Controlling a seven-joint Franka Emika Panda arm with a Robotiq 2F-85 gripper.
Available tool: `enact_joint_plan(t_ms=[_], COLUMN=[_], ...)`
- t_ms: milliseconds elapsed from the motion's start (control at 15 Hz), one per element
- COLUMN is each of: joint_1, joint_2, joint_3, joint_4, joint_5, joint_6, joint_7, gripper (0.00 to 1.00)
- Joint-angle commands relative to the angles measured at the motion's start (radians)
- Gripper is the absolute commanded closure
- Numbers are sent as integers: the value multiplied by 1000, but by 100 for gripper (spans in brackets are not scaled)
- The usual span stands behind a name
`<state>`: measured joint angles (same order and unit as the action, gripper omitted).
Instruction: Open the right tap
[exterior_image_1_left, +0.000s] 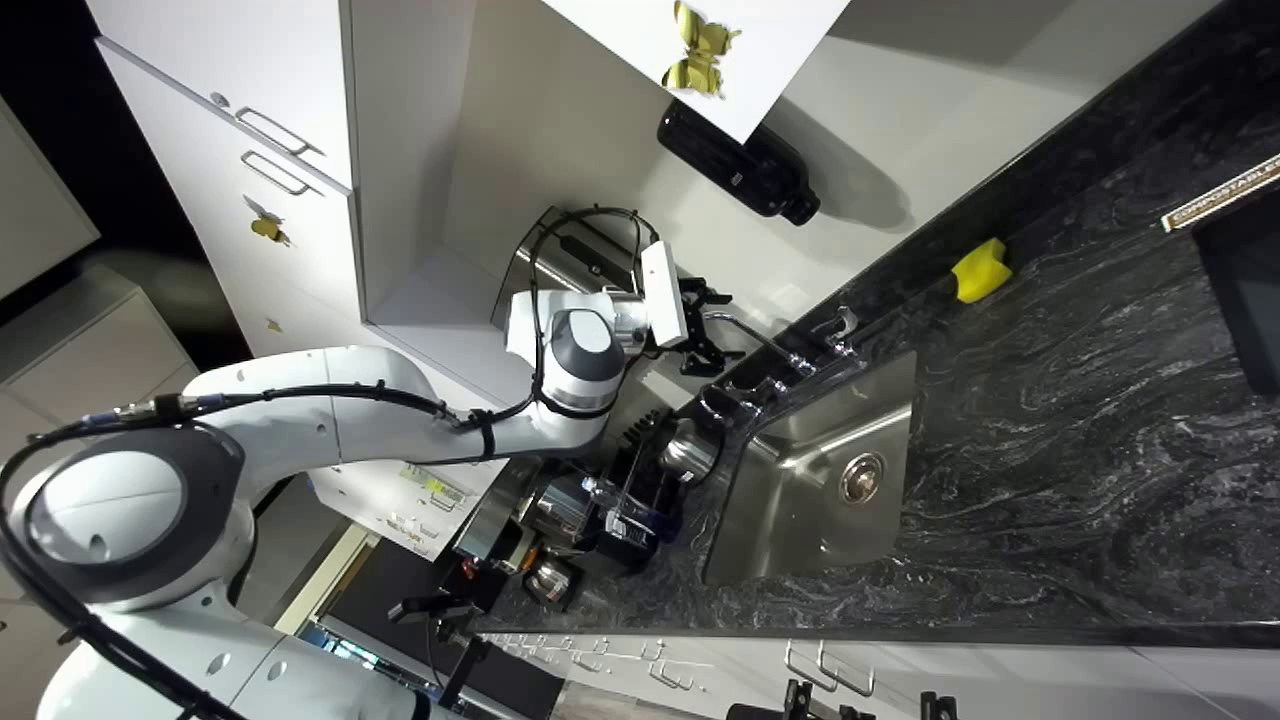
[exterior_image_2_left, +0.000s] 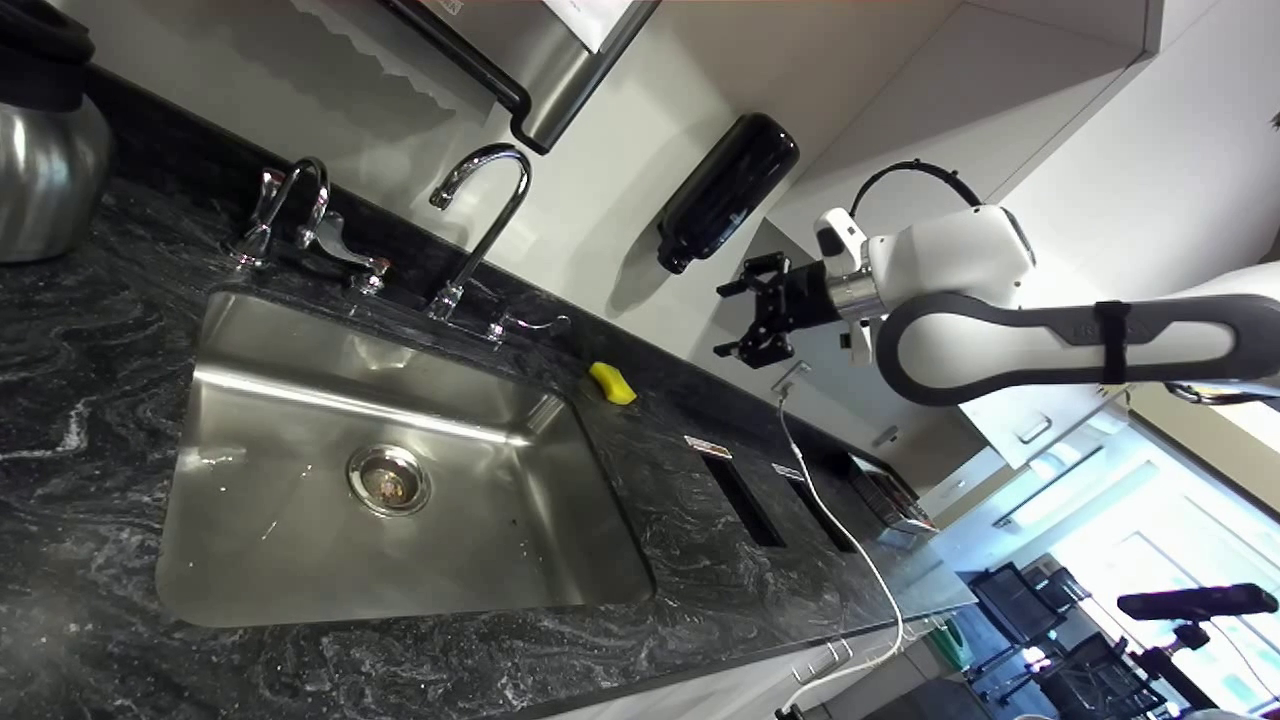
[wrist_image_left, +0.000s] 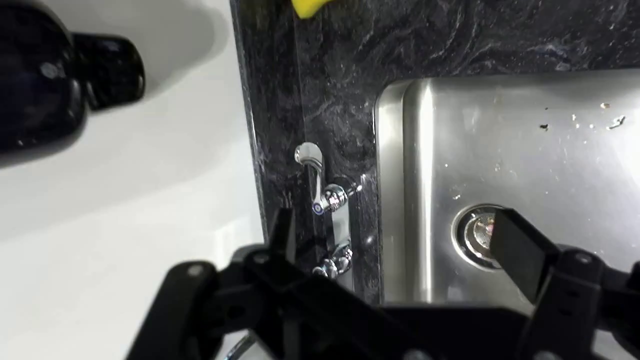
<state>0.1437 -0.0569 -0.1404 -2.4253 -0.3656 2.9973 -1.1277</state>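
The right tap is a chrome lever handle with a blue dot, at the back edge of the sink beside the curved spout. It shows in both exterior views (exterior_image_1_left: 843, 335) (exterior_image_2_left: 530, 324) and in the wrist view (wrist_image_left: 319, 182), left of centre. The spout (exterior_image_2_left: 500, 210) rises beside it; in the wrist view its base (wrist_image_left: 332, 265) is partly hidden by my gripper. The left tap (exterior_image_2_left: 345, 245) stands on the spout's other side. My gripper (exterior_image_1_left: 730, 327) (exterior_image_2_left: 727, 319) (wrist_image_left: 395, 217) is wide open and empty, raised above the counter and apart from the right tap.
The steel sink (exterior_image_1_left: 800, 520) lies in front of the taps. A black bottle-shaped dispenser (exterior_image_2_left: 730, 190) is on the wall. A yellow sponge (exterior_image_2_left: 612, 384) lies on the counter. A small curved faucet (exterior_image_2_left: 310, 195) and a steel kettle (exterior_image_1_left: 690, 452) stand beyond the left tap.
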Motion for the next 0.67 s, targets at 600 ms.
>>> enact_joint_plan(t_ms=[600], joint_1=[52], joint_2=[92], joint_3=[2], joint_4=[36], joint_5=[241], joint_6=[45], joint_7=[-179], gripper=[0])
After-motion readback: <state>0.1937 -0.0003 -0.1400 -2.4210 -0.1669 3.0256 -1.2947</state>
